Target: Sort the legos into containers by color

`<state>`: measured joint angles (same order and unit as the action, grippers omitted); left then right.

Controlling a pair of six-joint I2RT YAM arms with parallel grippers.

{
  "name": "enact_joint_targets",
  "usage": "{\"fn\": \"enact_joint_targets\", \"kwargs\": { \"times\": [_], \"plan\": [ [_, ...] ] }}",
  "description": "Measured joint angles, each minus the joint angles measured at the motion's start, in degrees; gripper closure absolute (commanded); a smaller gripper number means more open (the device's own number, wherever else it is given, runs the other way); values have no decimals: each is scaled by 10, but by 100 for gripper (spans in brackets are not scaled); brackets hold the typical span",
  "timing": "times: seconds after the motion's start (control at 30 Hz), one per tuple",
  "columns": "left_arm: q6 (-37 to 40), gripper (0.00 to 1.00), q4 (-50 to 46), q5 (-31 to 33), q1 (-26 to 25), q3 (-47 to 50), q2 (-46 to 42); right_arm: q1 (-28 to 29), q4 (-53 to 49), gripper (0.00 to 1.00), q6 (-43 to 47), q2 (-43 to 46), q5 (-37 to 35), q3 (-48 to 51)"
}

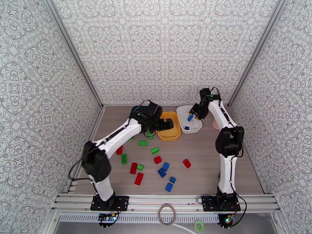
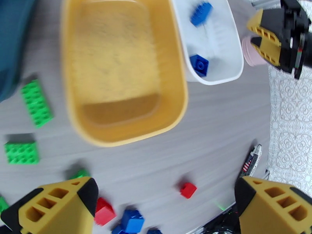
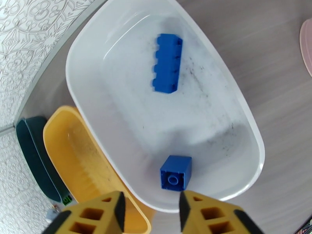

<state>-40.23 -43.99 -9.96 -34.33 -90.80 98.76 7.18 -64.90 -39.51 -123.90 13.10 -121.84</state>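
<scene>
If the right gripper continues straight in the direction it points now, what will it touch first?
Probably the white tub: the open right gripper points down at its near end, close to the small blue brick. Depth is unclear.

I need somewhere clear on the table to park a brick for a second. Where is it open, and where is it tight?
Bare table lies on the near side of the white tub, running past the lone red brick to the right arm's base. The yellow tub is empty too. Crowded: the scattered bricks centre-left.
</scene>
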Motion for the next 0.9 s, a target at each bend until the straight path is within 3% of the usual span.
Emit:
{"fn": "enact_joint_targets", "kwargs": {
  "times": [0.17, 0.43, 0.63, 0.9],
  "plan": [
    [-3, 1, 7, 24, 23, 106, -81, 35, 17, 44, 19, 126, 0, 141],
    [-18, 1, 7, 35, 62, 247, -158, 187, 61, 41, 3, 300, -4, 407],
    [-25, 1, 7, 33, 67, 301, -187, 336, 89, 37, -56, 320, -4, 518],
    [-33, 1, 7, 22, 95, 333, -203, 425, 137, 37, -132, 308, -3, 541]
  ]
}}
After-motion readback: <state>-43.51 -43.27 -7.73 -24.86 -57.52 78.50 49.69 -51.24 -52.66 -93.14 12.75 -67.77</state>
